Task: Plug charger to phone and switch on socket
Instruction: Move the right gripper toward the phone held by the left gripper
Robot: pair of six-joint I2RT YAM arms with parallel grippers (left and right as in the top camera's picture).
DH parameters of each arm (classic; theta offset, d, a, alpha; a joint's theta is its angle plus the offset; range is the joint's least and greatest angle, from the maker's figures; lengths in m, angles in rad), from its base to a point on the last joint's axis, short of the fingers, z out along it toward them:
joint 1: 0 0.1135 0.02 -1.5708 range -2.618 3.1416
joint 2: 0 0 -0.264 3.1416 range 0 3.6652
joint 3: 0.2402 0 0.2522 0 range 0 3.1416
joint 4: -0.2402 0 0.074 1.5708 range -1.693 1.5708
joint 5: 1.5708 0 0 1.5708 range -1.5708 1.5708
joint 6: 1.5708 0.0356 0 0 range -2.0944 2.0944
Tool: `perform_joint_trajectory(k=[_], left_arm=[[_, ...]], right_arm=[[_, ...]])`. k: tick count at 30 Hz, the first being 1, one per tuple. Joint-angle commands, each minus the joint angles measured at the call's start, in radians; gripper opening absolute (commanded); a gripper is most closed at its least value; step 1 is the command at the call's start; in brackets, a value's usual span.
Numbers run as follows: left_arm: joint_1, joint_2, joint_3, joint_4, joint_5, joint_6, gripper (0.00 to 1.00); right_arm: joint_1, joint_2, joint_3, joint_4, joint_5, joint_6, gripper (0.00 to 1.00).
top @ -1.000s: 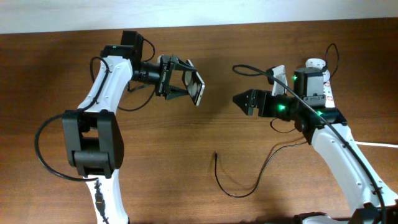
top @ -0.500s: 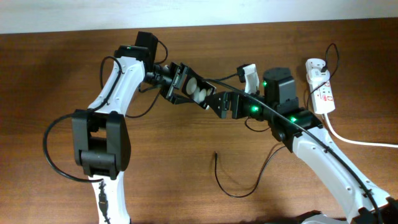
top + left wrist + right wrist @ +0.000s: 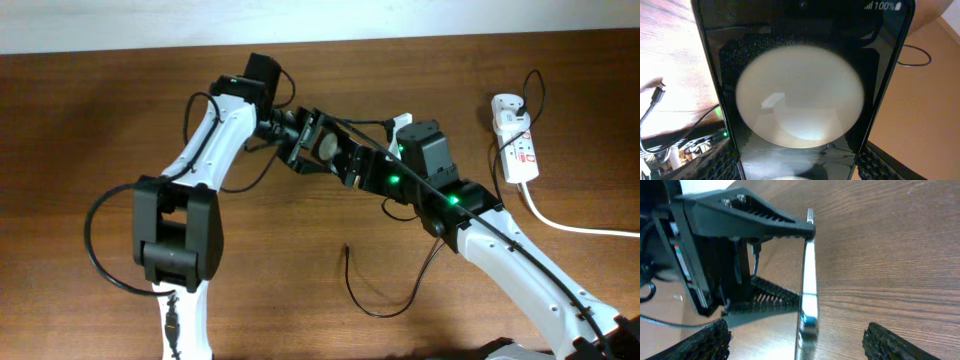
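Observation:
My left gripper (image 3: pixel 312 145) is shut on the black phone (image 3: pixel 327 149) and holds it in the air above the table's middle. The phone's glossy screen (image 3: pixel 800 95) fills the left wrist view, my left gripper's fingers (image 3: pixel 800 167) at either side of it. My right gripper (image 3: pixel 357 168) is open right at the phone's free end. In the right wrist view the phone (image 3: pixel 807 280) shows edge-on between my right gripper's spread fingers (image 3: pixel 800 345), touching neither. The charger's thin black cable (image 3: pixel 372 305) lies on the table, its plug tip (image 3: pixel 346 248) free. The white socket (image 3: pixel 518 152) lies far right.
A white adapter (image 3: pixel 507 104) sits in the socket's far end. The thick white cord (image 3: pixel 580 228) runs off to the right. The cable tip also shows at the left of the left wrist view (image 3: pixel 658 94). The table is brown wood.
My left gripper has carried the phone to the right and a little toward the front. My right gripper has swung left from near the socket to the phone's free end.

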Motion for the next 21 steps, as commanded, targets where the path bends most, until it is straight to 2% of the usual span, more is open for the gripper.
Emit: perform_joint_trajectory(k=[1,8,10,15,19,21], left_arm=[[-0.026,0.006,0.026,0.022,0.024,-0.039,0.0],[-0.068,0.006,0.026,0.022,0.039,-0.039,0.0],[-0.072,0.006,0.026,0.022,0.039,-0.039,0.0],[-0.08,0.006,0.026,0.022,0.058,-0.038,0.0],[-0.081,0.006,0.026,0.022,0.065,-0.038,0.0],[-0.081,0.006,0.026,0.022,0.065,-0.038,0.0]], right_arm=[[0.007,0.002,0.016,-0.001,0.028,0.04,0.88],[0.007,0.003,0.015,-0.019,0.05,0.04,0.88],[0.007,0.003,0.015,-0.019,0.051,0.047,0.79],[0.007,0.003,0.015,-0.028,0.069,0.047,0.67],[0.007,0.003,0.015,-0.045,0.086,0.047,0.5],[0.007,0.003,0.015,-0.045,0.088,0.047,0.46]])
